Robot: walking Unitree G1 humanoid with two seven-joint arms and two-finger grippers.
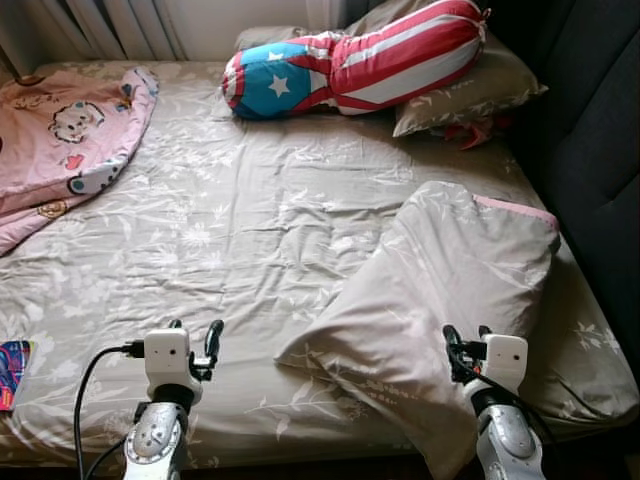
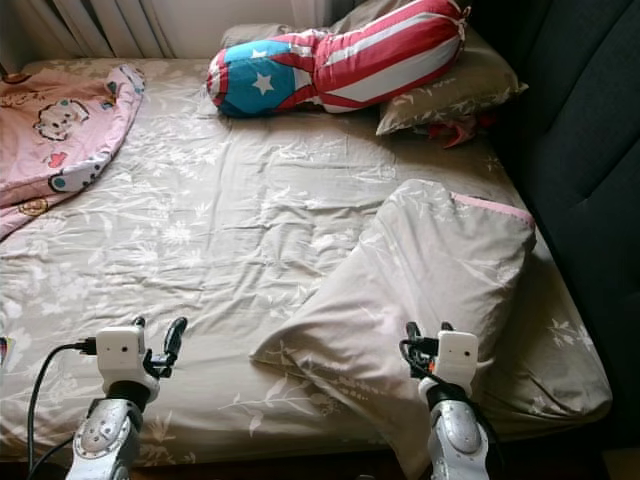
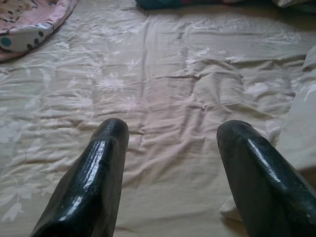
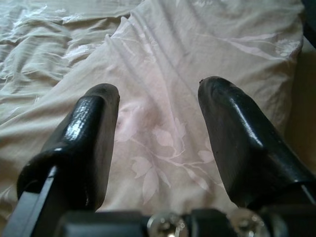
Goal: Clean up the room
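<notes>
A beige floral pillow [image 1: 440, 290] lies askew on the right half of the bed [image 1: 230, 220], one corner hanging over the near edge. My right gripper [image 1: 463, 345] hovers open well above that pillow's near end, the fabric [image 4: 163, 123] showing between its fingers. My left gripper [image 1: 195, 338] is open above the bare sheet [image 3: 168, 113] near the front edge, nothing between its fingers. A star-and-stripes bolster cushion [image 1: 350, 60] rests at the head of the bed on another beige pillow [image 1: 470, 90]. A pink cartoon blanket [image 1: 60, 140] is bunched at the far left.
A dark upholstered wall panel [image 1: 600, 150] runs along the bed's right side. A grey curtain hangs behind the far side of the bed. A small colourful packet [image 1: 12, 372] lies at the left edge. Something red [image 1: 470, 133] peeks out under the far pillow.
</notes>
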